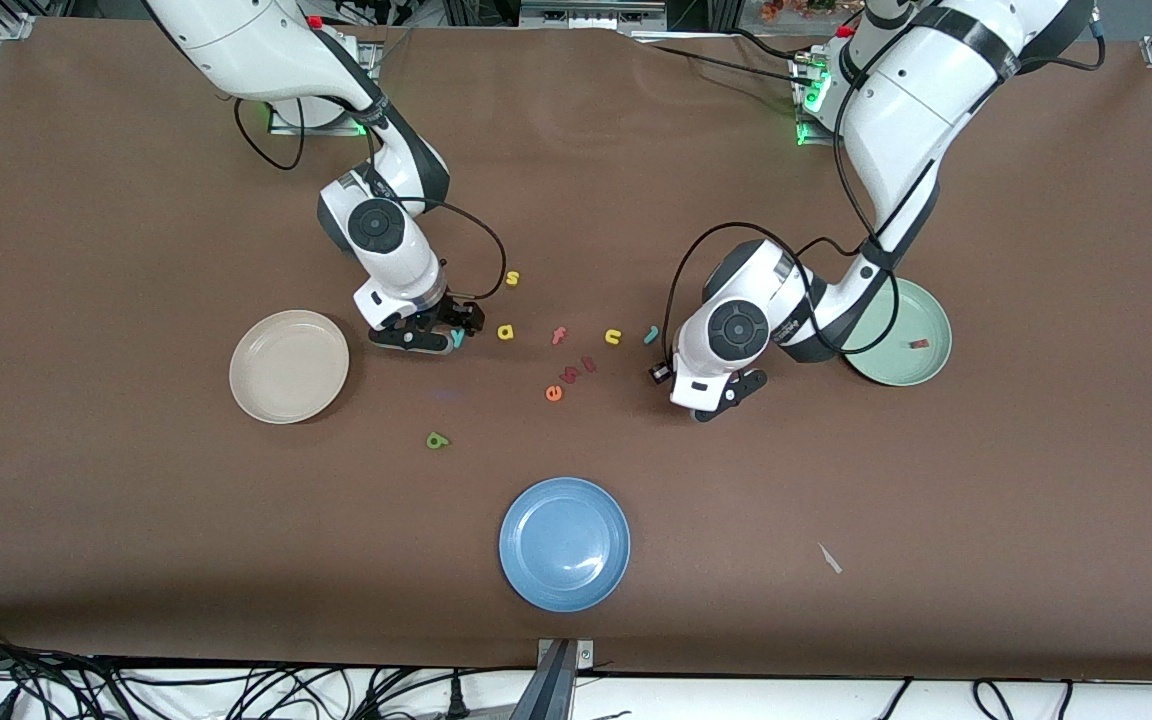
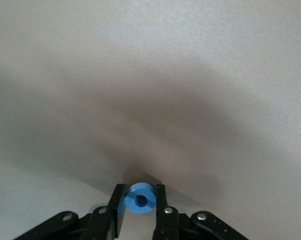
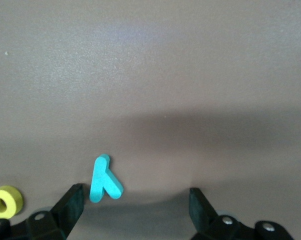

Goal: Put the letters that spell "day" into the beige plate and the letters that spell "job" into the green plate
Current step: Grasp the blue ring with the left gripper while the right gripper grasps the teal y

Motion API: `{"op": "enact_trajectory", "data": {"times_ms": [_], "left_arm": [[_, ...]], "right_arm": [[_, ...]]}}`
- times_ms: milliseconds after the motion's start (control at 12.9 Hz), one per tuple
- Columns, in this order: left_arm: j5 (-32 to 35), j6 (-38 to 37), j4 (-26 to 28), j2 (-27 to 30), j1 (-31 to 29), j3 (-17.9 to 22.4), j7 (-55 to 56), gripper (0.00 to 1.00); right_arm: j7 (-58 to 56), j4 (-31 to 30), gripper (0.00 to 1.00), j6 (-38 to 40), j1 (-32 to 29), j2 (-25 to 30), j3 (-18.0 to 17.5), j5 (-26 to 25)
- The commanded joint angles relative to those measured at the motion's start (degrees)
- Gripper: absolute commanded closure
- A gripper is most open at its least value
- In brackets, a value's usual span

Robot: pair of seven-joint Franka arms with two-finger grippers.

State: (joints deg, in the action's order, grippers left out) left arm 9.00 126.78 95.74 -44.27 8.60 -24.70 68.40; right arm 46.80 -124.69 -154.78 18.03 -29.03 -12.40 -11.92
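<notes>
Now left gripper (image 2: 140, 206) pinches the blue ring-shaped o (image 2: 140, 199); right gripper (image 3: 135, 206) gapes beside teal y (image 3: 104, 179).

Right gripper (image 3: 135, 202) low over the brown table (image 3: 180, 65), fingers (image 3: 70, 205) spread wide apart. Teal y (image 3: 104, 179) flat on the table between those fingers, just beside one of them, well apart from its twin. Yellow a (image 3: 4, 202) near the y, outside the fingers' gap.
</notes>
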Motion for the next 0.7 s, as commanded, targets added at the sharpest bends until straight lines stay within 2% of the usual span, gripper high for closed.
{"op": "enact_trajectory", "data": {"times_ms": [0, 155, 309, 464, 619], "left_arm": [[1.5, -2.2, -0.6, 1.0, -0.8, 0.3, -0.1, 1.00], [0.4, -9.9, -1.4, 5.7, -4.1, -0.4, -4.7, 1.00], [-4.4, -19.2, -1.4, 11.2, -9.7, -2.0, -15.2, 1.00], [-5.5, -29.9, -1.3, 14.6, -14.6, -1.9, -27.4, 1.00], [-3.9, -34.4, 0.3, 15.5, -20.3, -1.8, -37.1, 1.00]], "right_arm": [[0.8, 0.2, 0.08, -1.2, 0.5, -0.9, 0.7, -1.6], [0.9, 0.2, 0.13, -1.2, 0.6, -0.9, 0.7, -1.6], [1.5, 0.5, 0.22, -1.2, 0.9, -1.0, 0.7, -1.6], [3.1, 2.2, 0.23, -0.6, 2.1, -1.4, 0.7, -1.6], [3.6, 3.6, 0.24, 0.2, 2.8, -1.8, 0.8, -1.6]]}}
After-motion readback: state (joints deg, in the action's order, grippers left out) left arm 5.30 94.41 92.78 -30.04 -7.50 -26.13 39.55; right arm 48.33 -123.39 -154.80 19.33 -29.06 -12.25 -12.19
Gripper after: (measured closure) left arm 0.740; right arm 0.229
